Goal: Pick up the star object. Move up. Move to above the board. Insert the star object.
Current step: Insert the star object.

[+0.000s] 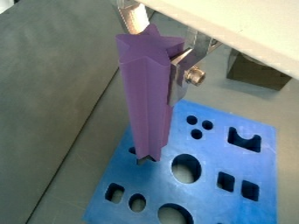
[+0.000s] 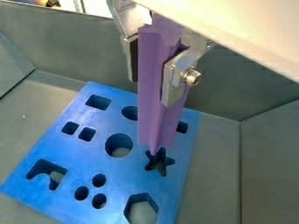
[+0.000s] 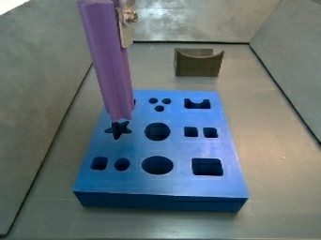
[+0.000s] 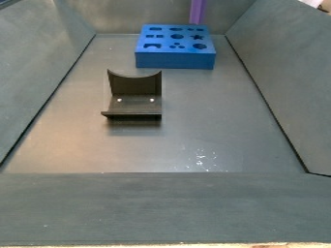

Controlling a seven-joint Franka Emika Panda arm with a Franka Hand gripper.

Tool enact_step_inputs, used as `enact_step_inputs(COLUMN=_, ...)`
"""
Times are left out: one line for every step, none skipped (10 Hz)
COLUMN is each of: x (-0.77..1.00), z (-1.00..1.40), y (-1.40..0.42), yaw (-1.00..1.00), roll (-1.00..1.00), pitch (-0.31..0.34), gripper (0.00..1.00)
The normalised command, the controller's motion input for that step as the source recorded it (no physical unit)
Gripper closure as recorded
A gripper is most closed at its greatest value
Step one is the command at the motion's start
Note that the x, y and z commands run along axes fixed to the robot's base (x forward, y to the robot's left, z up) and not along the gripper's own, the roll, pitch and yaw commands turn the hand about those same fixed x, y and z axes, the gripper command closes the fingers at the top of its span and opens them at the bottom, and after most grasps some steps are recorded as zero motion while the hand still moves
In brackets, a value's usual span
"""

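Pincer (image 1: 176,54) plates are squeezing the upper part of the star object (image 1: 147,105) in a wrist view, one silver finger (image 1: 184,72) pressing flat against its side. The purple prism is standing upright over the board (image 1: 251,162), its lower tip hovering above the star-shaped hole near the board's edge.

Seen from a wrist view on the opposite side, the pincer (image 2: 152,61) is clamping the star object (image 2: 160,96) above the board (image 2: 52,153), with the star hole showing just under the tip.

Looking from a side view, the star object (image 3: 107,66) is rising straight up from the board (image 3: 163,192), its foot hovering above the star hole. A fixture (image 3: 197,61) is standing behind the board, well apart.

From a side view across the floor, the fixture (image 4: 134,97) is sitting in front of the board (image 4: 179,56), and the star object's (image 4: 198,11) lower end is showing above the board's far side.
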Motion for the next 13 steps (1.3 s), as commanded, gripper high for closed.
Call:
enact_step_inputs(x=0.00, z=-0.83, y=0.14, yaw=0.48, roll=0.07, pitch=-0.067, gripper=1.00)
enact_step_inputs(x=0.00, z=0.00, y=0.00, yaw=0.00, roll=0.01, pitch=0.000, gripper=1.00)
enact_step_inputs(x=0.00, z=-0.47, y=-0.01, yaw=0.31, roll=0.09, pitch=-0.033, gripper=1.00)
enact_step_inputs(x=-0.05, z=-0.45, y=-0.18, yaw=0.53, roll=0.11, pitch=-0.074, gripper=1.00)
enact_step_inputs(x=0.02, z=0.00, y=0.00, yaw=0.00, roll=0.00, pitch=0.000, gripper=1.00)
enact_step_inputs(x=0.19, z=-0.59, y=0.00, yaw=0.14, roll=0.03, pitch=0.000, gripper=1.00)
enact_step_inputs(x=0.25, z=-0.92, y=0.15, yaw=0.45, roll=0.00, pitch=-0.001, gripper=1.00)
enact_step_inputs(x=0.11, z=-0.47, y=0.12, yaw=0.49, roll=0.00, pitch=0.000, gripper=1.00)
enact_step_inputs(x=0.04, z=-0.02, y=0.00, yaw=0.09, roll=0.00, pitch=0.000, gripper=1.00)
enact_step_inputs(x=0.00, z=-0.18, y=0.00, yaw=0.09, roll=0.03, pitch=0.000, gripper=1.00)
enact_step_inputs(x=-0.17, z=-0.24, y=-0.24, yaw=0.08, roll=0.00, pitch=-0.020, gripper=1.00)
enact_step_inputs(x=-0.03, z=-0.21, y=-0.19, yaw=0.01, roll=0.00, pitch=0.000, gripper=1.00)
enact_step_inputs(x=-0.10, z=-0.33, y=-0.14, yaw=0.03, roll=0.00, pitch=-0.013, gripper=1.00)
